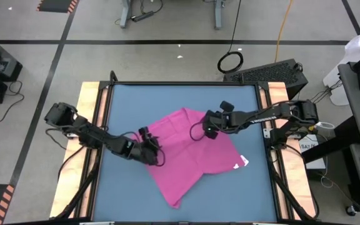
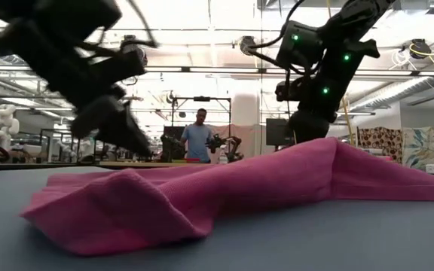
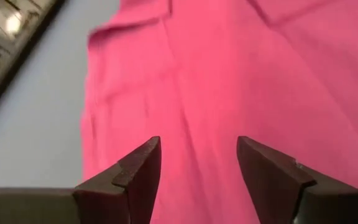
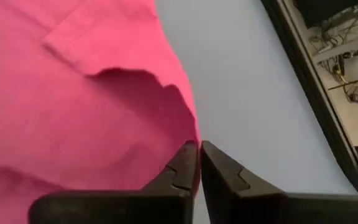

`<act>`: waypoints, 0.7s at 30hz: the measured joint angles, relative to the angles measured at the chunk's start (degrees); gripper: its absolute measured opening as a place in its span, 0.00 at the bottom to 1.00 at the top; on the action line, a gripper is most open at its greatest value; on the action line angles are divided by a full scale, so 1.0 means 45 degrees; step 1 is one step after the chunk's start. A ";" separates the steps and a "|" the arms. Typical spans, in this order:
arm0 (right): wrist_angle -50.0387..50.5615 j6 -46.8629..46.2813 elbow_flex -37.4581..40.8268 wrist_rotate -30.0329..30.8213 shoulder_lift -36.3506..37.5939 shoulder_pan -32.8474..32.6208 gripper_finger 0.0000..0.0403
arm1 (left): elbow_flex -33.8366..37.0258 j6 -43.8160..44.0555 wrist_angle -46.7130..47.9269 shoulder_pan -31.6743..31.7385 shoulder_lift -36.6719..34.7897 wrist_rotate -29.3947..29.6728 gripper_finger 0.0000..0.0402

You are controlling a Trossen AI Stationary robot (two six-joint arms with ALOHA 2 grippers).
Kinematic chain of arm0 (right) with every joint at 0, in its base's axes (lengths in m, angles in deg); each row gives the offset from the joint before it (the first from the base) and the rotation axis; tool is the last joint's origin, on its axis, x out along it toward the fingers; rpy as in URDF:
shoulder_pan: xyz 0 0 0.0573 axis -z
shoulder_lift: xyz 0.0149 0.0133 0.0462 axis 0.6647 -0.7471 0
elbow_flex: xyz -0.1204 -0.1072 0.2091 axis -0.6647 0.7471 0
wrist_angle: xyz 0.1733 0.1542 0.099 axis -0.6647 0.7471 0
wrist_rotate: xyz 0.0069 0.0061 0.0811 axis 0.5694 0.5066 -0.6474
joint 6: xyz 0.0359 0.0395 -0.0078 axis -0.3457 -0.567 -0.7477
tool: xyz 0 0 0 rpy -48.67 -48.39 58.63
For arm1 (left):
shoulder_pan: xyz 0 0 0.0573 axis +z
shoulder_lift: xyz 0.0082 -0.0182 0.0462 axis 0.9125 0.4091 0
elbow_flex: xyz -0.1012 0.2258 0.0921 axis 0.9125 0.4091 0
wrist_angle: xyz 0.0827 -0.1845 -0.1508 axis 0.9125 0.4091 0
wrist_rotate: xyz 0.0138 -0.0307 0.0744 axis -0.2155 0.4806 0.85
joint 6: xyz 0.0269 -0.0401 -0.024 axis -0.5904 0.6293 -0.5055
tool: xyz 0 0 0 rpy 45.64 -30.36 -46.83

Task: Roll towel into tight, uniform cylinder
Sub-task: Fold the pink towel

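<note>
Two pincers are seen over the blue table (image 1: pixel 124 100): left pincer (image 3: pixel 199 163) spread wide above the towel (image 1: pixel 189 153), right pincer (image 4: pixel 199 163) pinched on its edge; a person (image 2: pixel 199 135) is shown only low

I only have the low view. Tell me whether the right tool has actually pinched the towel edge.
Observer: Yes. The right wrist view shows the right tool shut on the towel edge.
Operator: Give me the left tool's state.
Observer: The left tool is open above the cloth, gripping nothing.
Operator: Report how the towel lies on the table.
Observer: From above it lies spread diagonally, unrolled, white tag at the corner nearest the right arm's side.
</note>
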 joint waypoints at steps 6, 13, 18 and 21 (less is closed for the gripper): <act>-0.0560 0.1862 -0.0002 -0.0484 0.0243 0.0022 0.21 | -0.0496 -0.1575 -0.0215 0.2040 -0.0015 -0.1676 0.54; -0.3187 0.5372 0.0005 -0.3033 -0.0096 0.0582 0.36 | -0.0379 -0.1787 -0.0230 0.3801 -0.0015 -0.3255 0.54; -0.5079 0.5456 -0.0015 -0.5137 -0.0461 0.1121 0.37 | -0.0379 -0.2220 -0.0148 0.4100 -0.0015 -0.4094 0.54; -0.5457 0.5098 -0.0005 -0.5660 -0.0944 0.1250 0.37 | -0.0379 -0.2783 -0.0100 0.4127 -0.0015 -0.4415 0.54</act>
